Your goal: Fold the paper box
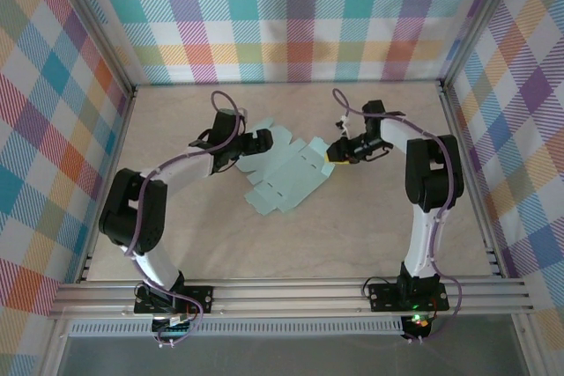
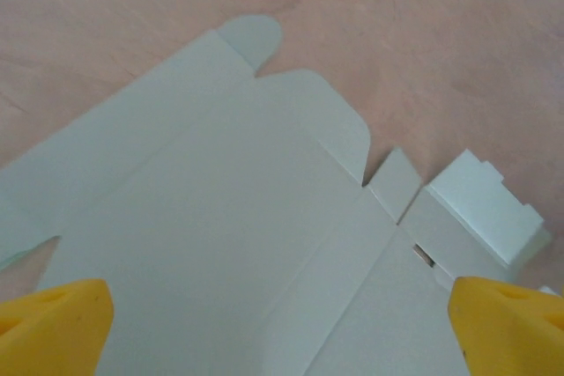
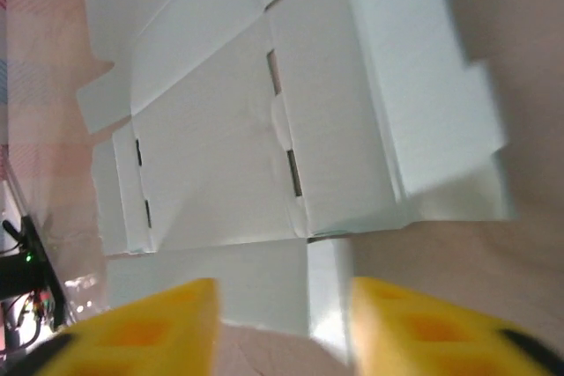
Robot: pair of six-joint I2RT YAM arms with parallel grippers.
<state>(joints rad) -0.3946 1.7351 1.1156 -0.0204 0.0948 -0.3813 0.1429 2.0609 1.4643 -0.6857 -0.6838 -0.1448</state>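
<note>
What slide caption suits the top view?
The left gripper and right gripper flank the flat paper box on the table.

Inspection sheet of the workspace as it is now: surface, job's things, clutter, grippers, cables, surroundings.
Surface: pale wooden table.
Job's things: paper box lies mid-table as a flat mint-green die-cut sheet, not yet folded into a box.
Clutter: nothing seen.
Grippers: left gripper open at the sheet's left edge, holding nothing; right gripper open at its right edge, fingers apart over a flap.
Cables: purple cables loop along both arms.
Surroundings: plaid walls on a metal frame.
</note>
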